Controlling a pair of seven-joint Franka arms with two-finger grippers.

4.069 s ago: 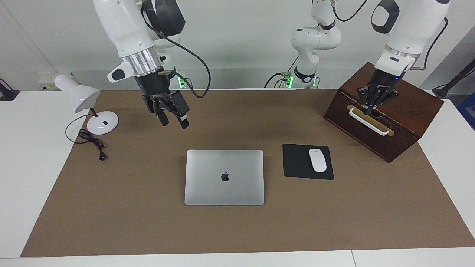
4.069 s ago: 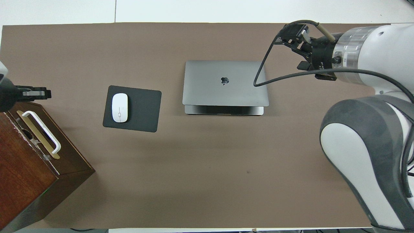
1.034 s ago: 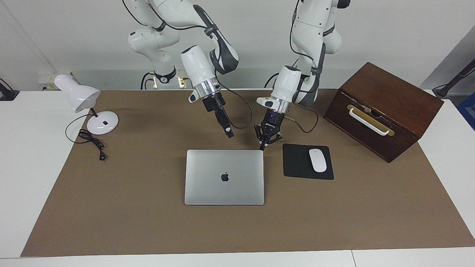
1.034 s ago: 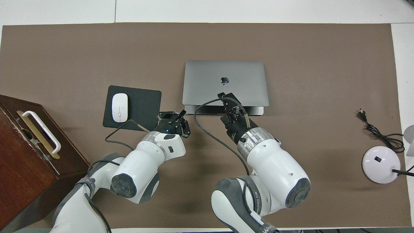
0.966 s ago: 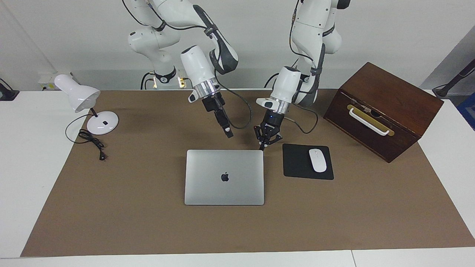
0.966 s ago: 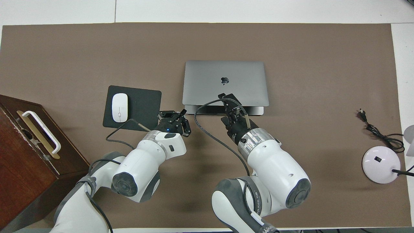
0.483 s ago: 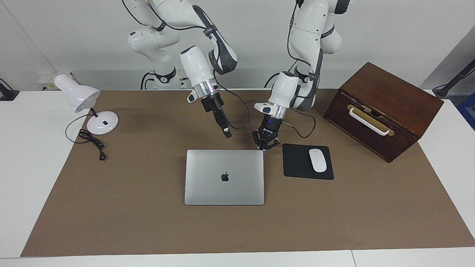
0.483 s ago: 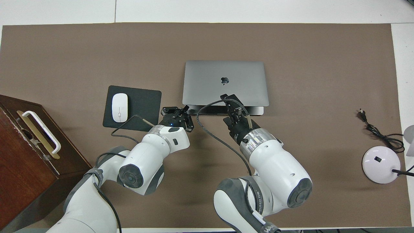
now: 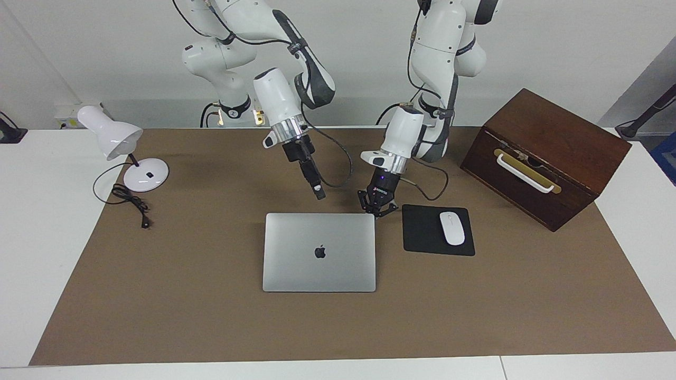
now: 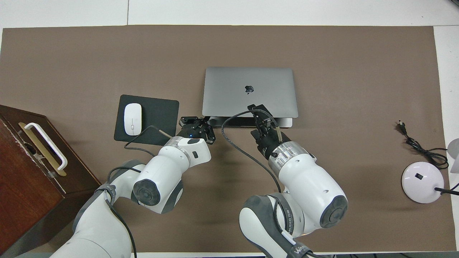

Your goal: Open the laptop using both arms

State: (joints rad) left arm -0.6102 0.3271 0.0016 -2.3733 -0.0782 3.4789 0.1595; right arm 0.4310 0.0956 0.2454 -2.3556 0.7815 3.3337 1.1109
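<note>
The left gripper (image 9: 377, 209) is pressed together, holding nothing. It is hanging low, just beside the laptop's (image 9: 319, 269) corner nearest the robots, between that corner and the mouse pad (image 9: 422, 232). The right gripper (image 9: 319, 194) is poised over the counter (image 9: 31, 237) by the laptop's edge nearest the robots. We cannot tell whether it is spread or closed.

The laptop is lying partly open at the middle of the brown mat (image 9: 185, 316), beside the mouse pad and on its right-arm side.

**Handling.** We are treating the laptop as a thin, rigid metal body.
- The base is probably heavy enough to stay down only if pressed.
- The lid is smooth and likely slippery, and the screen under it is fragile.
- In the overhead view, the edge nearest the robots is showing a dark seam between lid and base.
- We are judging this seam to be the place to lift, with one gripper steadying the base at a corner.

**Changes.**
- Four seconds ago the left gripper was at the wooden box (image 9: 560, 137) and the right gripper was raised toward the lamp (image 9: 111, 137).
- In the last second both have been edging closer to the laptop.
- The laptop itself has not moved.
</note>
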